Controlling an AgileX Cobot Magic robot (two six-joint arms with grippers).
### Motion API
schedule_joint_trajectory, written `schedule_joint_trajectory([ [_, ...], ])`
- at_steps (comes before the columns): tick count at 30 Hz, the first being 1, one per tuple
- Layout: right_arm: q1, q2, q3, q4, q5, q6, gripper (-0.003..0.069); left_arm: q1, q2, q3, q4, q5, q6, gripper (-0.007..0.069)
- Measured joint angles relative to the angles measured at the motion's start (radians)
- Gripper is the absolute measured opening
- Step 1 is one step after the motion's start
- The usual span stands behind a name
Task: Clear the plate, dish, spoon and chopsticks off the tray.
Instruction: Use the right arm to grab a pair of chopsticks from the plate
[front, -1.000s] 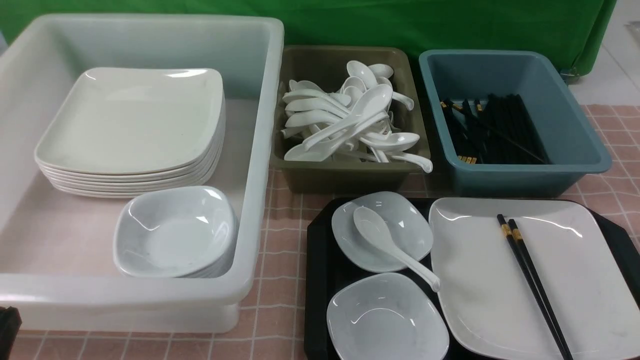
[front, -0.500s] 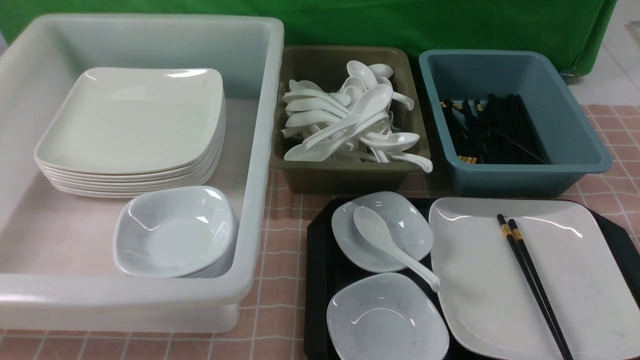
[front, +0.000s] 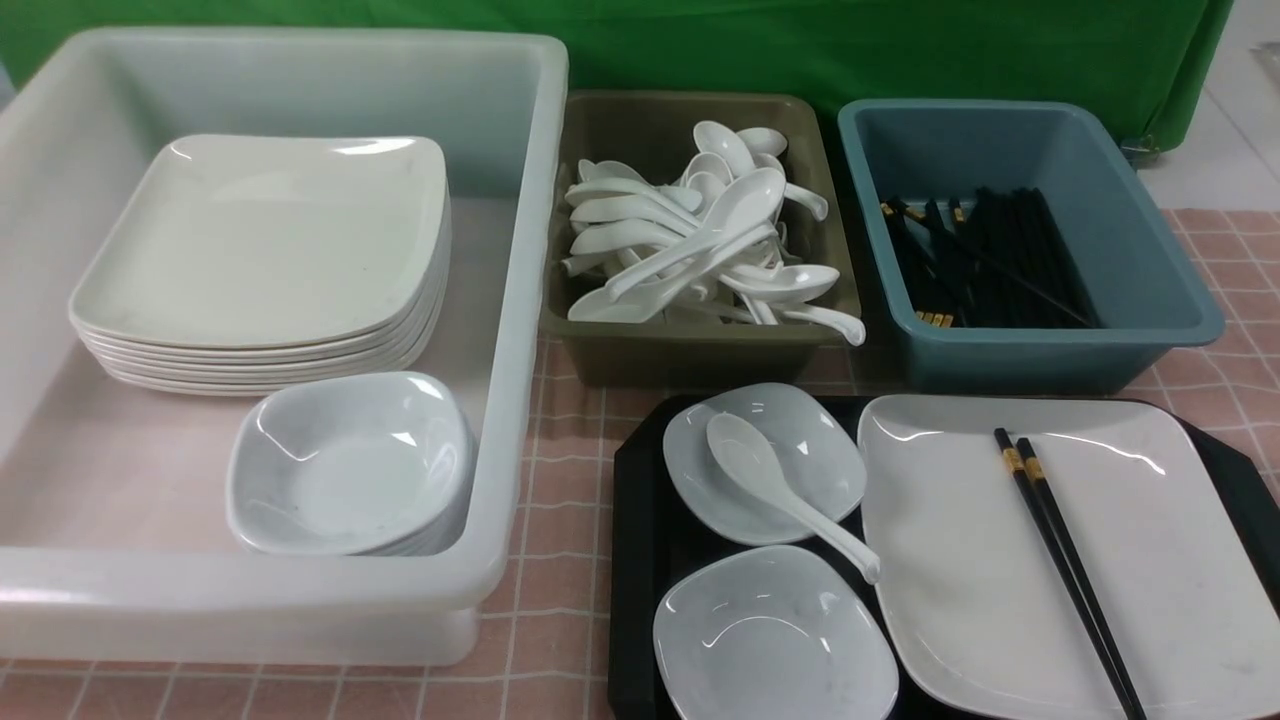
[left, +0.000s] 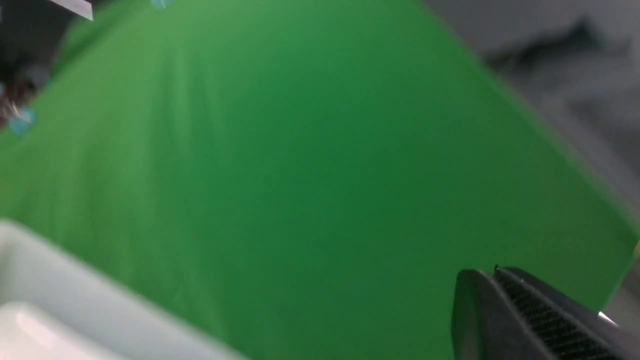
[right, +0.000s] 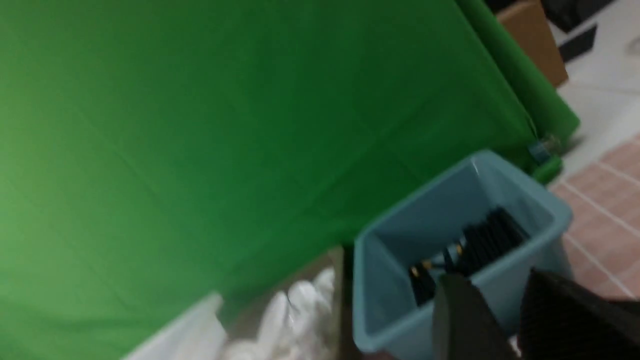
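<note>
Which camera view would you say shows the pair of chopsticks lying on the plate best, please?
The front view: the chopsticks lie sharp across the plate, gold bands visible. The left wrist view shows none of them, mostly green backdrop; the right wrist view shows only the blurred blue bin, not this pair.

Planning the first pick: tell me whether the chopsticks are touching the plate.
Touching. The front view shows the chopsticks lying flat across the plate, resting on its surface with no gap beneath them.
</note>
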Motion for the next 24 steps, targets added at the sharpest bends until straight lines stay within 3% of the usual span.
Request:
schedule_joint_trajectory([
  [4,0.001,0.0,-0.007,0.005,-0.027,0.054,0.0221,0.0,0.189,-0.237,-0.011,0.349,0.177,0.0005],
  [5,0.003,0.001,-0.029,-0.003,0.037,0.057,0.0203,0.0,0.257,-0.3,-0.036,0.462,0.242,0.0005],
  [6,0.012,0.015,-0.1,-0.027,0.217,0.043,0.0152,0.0,0.364,-0.384,-0.078,0.625,0.327,0.0005],
  [7,0.014,0.019,-0.111,-0.029,0.217,0.043,0.0152,0.0,0.39,-0.393,-0.082,0.662,0.346,0.0005],
  [8,0.026,0.084,-0.223,-0.044,0.444,-0.022,0.007,0.0,0.506,-0.453,-0.116,0.793,0.436,0.0005],
  [9,0.034,0.126,-0.275,-0.047,0.531,-0.055,0.0046,0.0,0.543,-0.469,-0.126,0.834,0.472,0.0005],
  [12,0.056,0.304,-0.439,-0.057,0.772,-0.158,0.003,0.0,0.684,-0.489,-0.156,0.885,0.536,0.0005],
  [16,0.064,0.655,-0.665,-0.079,1.149,-0.301,0.003,-0.003,0.871,-0.492,-0.289,0.869,0.686,-0.0003],
  [19,0.064,0.905,-0.79,-0.105,1.246,-0.378,0.003,-0.067,0.954,-0.515,-0.335,0.863,0.751,-0.0008],
  [24,0.064,1.204,-0.946,-0.11,1.244,-0.406,0.003,-0.247,1.017,-0.581,-0.271,0.847,0.713,-0.0011],
])
